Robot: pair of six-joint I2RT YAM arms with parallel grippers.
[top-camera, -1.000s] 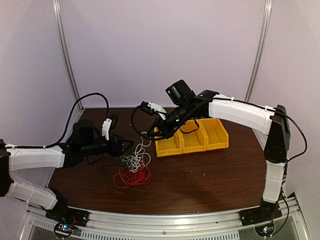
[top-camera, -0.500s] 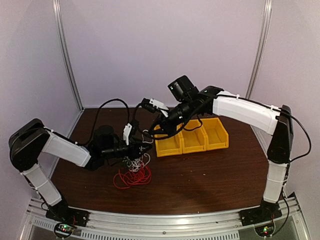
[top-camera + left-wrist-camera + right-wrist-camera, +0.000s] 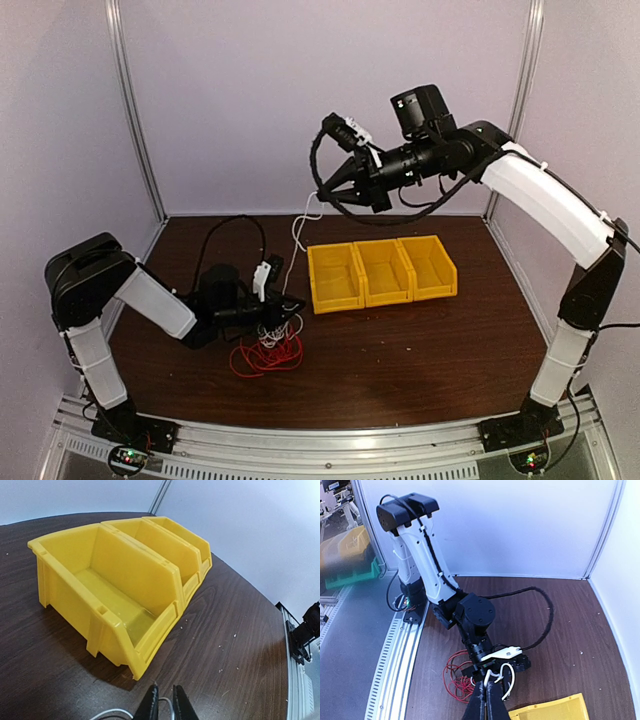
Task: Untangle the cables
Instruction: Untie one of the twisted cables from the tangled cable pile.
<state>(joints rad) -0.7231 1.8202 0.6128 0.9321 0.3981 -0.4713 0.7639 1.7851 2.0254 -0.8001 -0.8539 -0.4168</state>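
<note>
The cables lie in a tangle point(image 3: 268, 335) on the brown table, left of the yellow bins. The red cable point(image 3: 262, 356) point(image 3: 454, 681) spreads in loops at its near side. High over the table's back, my right gripper point(image 3: 319, 189) point(image 3: 486, 686) is shut on the white cable point(image 3: 297, 232) point(image 3: 510, 672), which hangs from it down to the pile. My left gripper point(image 3: 292, 303) point(image 3: 166, 696) sits low at the pile's right edge. Its jaws stand almost together, with a loop of white cable point(image 3: 169, 701) between them. I cannot make out the black cable in the pile.
Three joined yellow bins point(image 3: 381, 270) point(image 3: 125, 580) point(image 3: 550, 712) stand just right of the pile, empty inside as far as shows. White walls with metal posts point(image 3: 135, 110) enclose the back and sides. A metal rail point(image 3: 330, 445) runs along the near edge.
My right gripper has risen high and to the right, drawing the white cable up from the pile. My left gripper moved right to the pile and its jaws closed.
</note>
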